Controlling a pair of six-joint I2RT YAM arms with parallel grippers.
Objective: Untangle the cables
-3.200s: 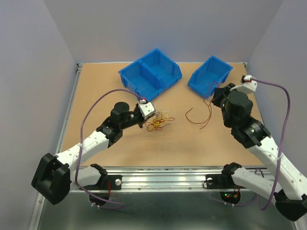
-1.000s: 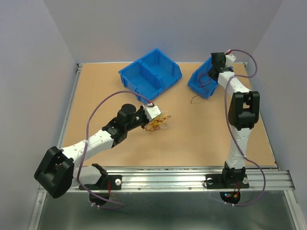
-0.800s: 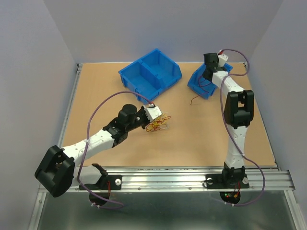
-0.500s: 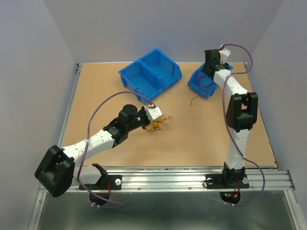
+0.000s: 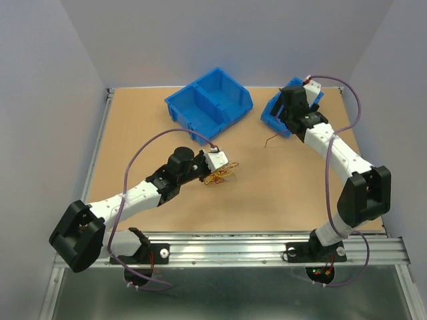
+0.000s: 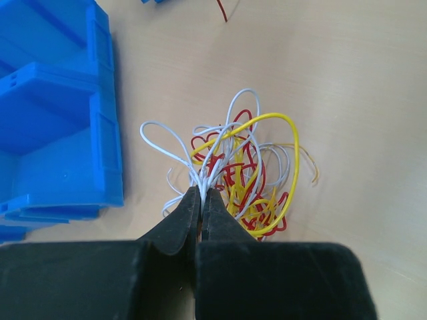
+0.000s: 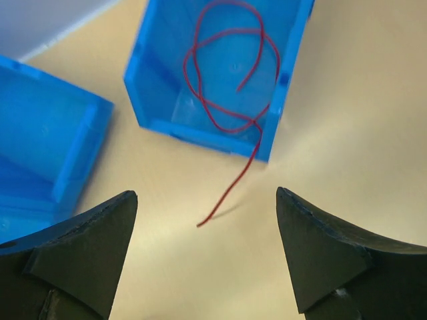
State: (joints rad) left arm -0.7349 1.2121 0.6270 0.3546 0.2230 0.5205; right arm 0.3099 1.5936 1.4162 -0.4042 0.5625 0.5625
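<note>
The cables [image 6: 243,167] are a tangle of red, yellow and white wires lying on the table, seen small in the top view as the tangle [image 5: 221,175]. My left gripper [image 6: 201,195] is shut on a few white strands at the tangle's near-left side; from above the left gripper [image 5: 213,168] sits at the tangle's left edge. One separate red cable [image 7: 223,60] lies coiled in the small blue bin [image 7: 153,73], its tail [image 7: 223,197] hanging over the front wall onto the table. My right gripper [image 7: 206,193] hangs open above that tail, holding nothing.
A large two-compartment blue bin [image 5: 209,103] stands at the back centre, and its wall [image 6: 100,133] is close behind the tangle. The small bin [image 5: 270,115] is at the back right, partly under the right arm. The red tail [image 5: 270,139] pokes out in front of it.
The right gripper has opened and let go of the red cable, which now rests in the small bin. The right arm has moved lower. The left gripper keeps its hold.
</note>
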